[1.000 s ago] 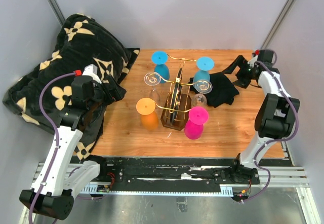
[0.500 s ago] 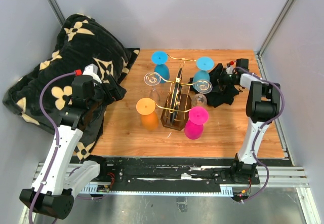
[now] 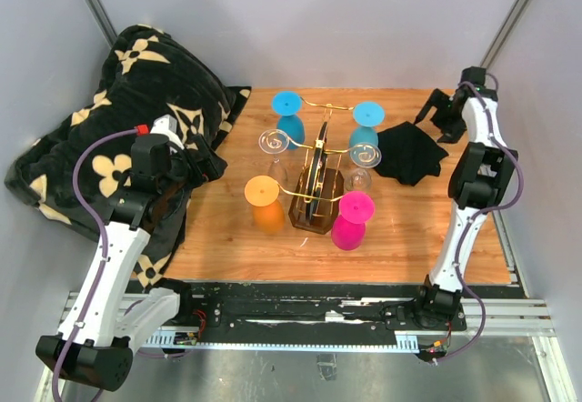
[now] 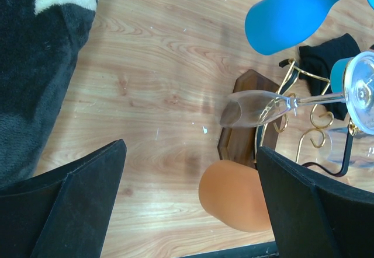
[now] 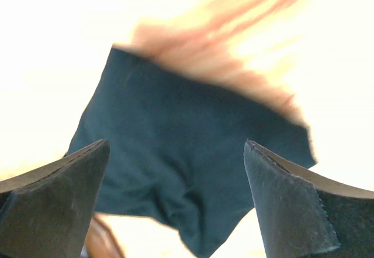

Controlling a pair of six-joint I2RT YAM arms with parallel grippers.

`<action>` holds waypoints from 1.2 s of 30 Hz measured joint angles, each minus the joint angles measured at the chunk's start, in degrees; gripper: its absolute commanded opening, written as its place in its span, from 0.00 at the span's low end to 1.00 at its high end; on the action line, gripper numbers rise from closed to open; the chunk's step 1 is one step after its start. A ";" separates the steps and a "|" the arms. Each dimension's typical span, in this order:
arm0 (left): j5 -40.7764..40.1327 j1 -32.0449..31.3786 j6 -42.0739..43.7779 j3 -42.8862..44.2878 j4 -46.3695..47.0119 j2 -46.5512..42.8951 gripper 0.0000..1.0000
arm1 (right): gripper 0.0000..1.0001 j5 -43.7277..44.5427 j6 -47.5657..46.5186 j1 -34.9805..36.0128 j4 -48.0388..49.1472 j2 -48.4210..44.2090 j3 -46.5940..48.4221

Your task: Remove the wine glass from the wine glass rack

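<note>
The surface is a wooden table (image 3: 227, 229) inside pale walls, and on its middle stands the wine glass rack (image 3: 316, 184), gold wire on a dark wooden base. A glass close to your left arm is the clear wine glass (image 3: 273, 141) on the left side of the rack. In the left wrist view it (image 4: 251, 107) hangs with the bowl pointing away from the rack and the stem caught in a gold arm. I judge that it is light and stiff, but thin, smooth and easy to break. A hard squeeze on the bowl is risky, and smooth glass can slip between the pads. The stem near the bowl looks like the better place to take hold, and the glass probably has to slide outward along the arm, not be pulled straight down. Just beside it hang an orange glass (image 3: 264, 193) and a blue glass (image 3: 288, 111), so you have little room to each side. A pink glass (image 3: 350, 220) is on the near right side. The left gripper (image 4: 191, 147) is spread wide and holds nothing, with the clear glass ahead of it and apart from it. The right gripper (image 5: 175, 144) is also spread wide and empty, above a black cloth (image 3: 409, 152) at the far right. A flowered blanket (image 3: 109, 111) lies on the left.
</note>
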 measured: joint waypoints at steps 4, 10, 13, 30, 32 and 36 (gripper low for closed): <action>-0.13 0.00 0.17 0.17 -0.13 -0.02 1.00 | 0.98 4.66 -1.95 -3.08 -5.68 8.83 15.85; -1.25 0.00 0.44 0.74 -0.92 -0.07 1.00 | 0.99 7.37 -4.15 -1.49 -1.16 -0.92 -3.10; -1.27 0.00 0.46 0.74 -1.44 -0.07 1.00 | 0.99 8.94 -6.14 1.90 -1.79 -10.08 -11.13; -0.72 0.00 0.13 0.74 -1.66 -0.68 1.00 | 0.98 10.21 -14.38 9.35 -7.06 -10.19 -13.86; -0.63 0.00 0.13 0.72 -1.60 -0.66 1.00 | 0.99 9.81 -15.04 10.69 -7.06 -9.16 -13.86; -0.48 0.00 0.26 0.70 -1.31 -0.42 1.00 | 0.99 9.20 -14.99 13.31 -8.70 -4.50 -10.27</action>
